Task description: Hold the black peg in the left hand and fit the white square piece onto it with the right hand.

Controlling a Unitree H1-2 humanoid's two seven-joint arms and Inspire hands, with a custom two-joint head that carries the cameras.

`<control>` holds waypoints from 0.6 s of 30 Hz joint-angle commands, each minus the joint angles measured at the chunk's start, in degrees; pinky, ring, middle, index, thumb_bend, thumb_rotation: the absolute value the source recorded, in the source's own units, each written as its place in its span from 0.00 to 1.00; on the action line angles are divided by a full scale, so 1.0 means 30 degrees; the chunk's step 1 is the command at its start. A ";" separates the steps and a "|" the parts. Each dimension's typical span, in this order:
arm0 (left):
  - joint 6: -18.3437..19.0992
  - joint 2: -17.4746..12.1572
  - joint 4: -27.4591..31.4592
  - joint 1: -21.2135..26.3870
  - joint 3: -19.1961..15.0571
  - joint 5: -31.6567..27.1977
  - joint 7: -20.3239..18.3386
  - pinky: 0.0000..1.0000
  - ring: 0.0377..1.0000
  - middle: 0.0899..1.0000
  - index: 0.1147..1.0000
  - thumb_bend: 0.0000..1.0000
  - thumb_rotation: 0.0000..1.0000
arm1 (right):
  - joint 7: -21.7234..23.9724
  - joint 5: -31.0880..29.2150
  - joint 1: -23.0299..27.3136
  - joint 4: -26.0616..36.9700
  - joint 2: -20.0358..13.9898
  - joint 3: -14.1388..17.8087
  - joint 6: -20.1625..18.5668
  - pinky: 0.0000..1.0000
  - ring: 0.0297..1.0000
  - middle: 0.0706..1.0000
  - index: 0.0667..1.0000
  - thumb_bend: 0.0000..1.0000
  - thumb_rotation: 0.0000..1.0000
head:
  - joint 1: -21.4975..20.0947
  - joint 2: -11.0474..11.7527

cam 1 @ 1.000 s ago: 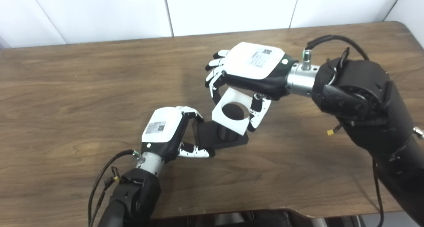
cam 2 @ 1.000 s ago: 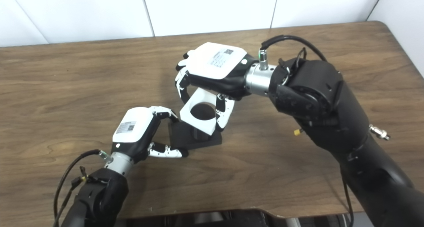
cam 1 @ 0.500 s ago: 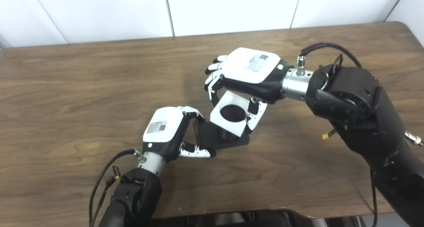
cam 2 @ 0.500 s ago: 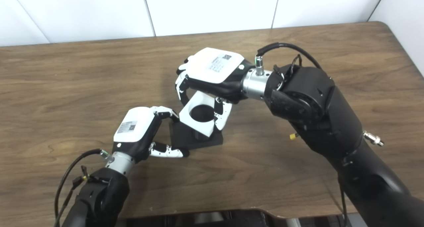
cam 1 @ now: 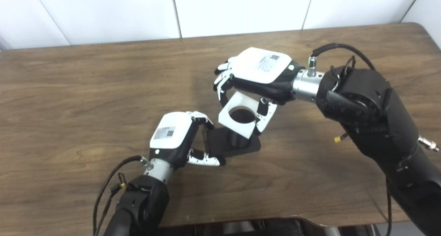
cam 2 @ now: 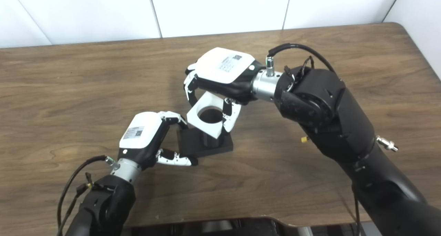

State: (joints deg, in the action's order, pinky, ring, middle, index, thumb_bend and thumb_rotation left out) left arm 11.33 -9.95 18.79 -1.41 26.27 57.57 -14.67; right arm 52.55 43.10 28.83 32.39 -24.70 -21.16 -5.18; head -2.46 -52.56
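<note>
Peg [cam 1: 238, 139], black and short, stands upright on its flat black base [cam 1: 251, 145], which lies on the wooden table [cam 1: 69, 91] near its middle. White square piece [cam 1: 228, 119] with a round hole hangs tilted just above the peg, its lower edge overlapping the peg's top; whether they touch cannot be told. Right hand [cam 1: 258, 74] grasps the piece from above, fingers on its far side and thumb on its near side. Left hand [cam 1: 172, 137] pinches the base's left edge between fingers and thumb.
</note>
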 commanded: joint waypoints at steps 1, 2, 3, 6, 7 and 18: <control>0.0007 0.0155 0.0226 -0.0241 0.0526 -0.0255 -0.1175 0.74 0.77 0.72 0.42 0.52 0.06 | -0.0628 0.0076 0.0387 -0.0017 -0.0120 0.0293 0.0380 0.91 0.90 0.78 0.45 0.52 0.13 | -0.0009 -0.0061; 0.0033 0.0169 0.0250 -0.0244 0.0524 -0.0253 -0.1218 0.74 0.77 0.73 0.42 0.52 0.06 | -0.0656 0.0066 0.0341 -0.0065 -0.0113 0.0288 0.0400 0.91 0.90 0.78 0.45 0.52 0.13 | -0.0009 -0.0061; 0.0046 0.0181 0.0264 -0.0249 0.0519 -0.0243 -0.1243 0.74 0.77 0.73 0.42 0.52 0.06 | -0.0647 0.0061 0.0304 -0.0091 -0.0104 0.0271 0.0393 0.91 0.90 0.78 0.45 0.52 0.13 | -0.0009 -0.0061; -0.0017 0.0189 0.0240 -0.0252 0.0508 -0.0218 -0.1189 0.74 0.77 0.72 0.42 0.52 0.06 | -0.0422 0.0067 0.0173 -0.0057 -0.0027 0.0148 0.0175 0.92 0.91 0.78 0.45 0.52 0.13 | -0.0050 -0.0086; -0.0036 0.0183 0.0232 -0.0249 0.0506 -0.0215 -0.1180 0.74 0.77 0.72 0.42 0.52 0.06 | -0.0313 0.0108 0.0137 -0.0011 0.0011 0.0096 0.0068 0.93 0.91 0.79 0.45 0.52 0.13 | -0.0050 -0.0086; 0.0083 0.0209 0.0307 -0.0174 0.0567 0.0292 -0.1501 0.75 0.78 0.72 0.42 0.52 0.06 | -0.0111 -0.0088 -0.0249 0.0416 -0.0034 -0.0091 0.0088 0.92 0.91 0.78 0.45 0.52 0.13 | -0.0016 -0.0248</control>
State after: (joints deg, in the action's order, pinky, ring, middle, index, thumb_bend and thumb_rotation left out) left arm 11.71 -9.79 19.51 -1.36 26.50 59.00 -16.34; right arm 52.10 43.03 27.40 32.51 -24.64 -21.57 -5.04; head -2.46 -53.26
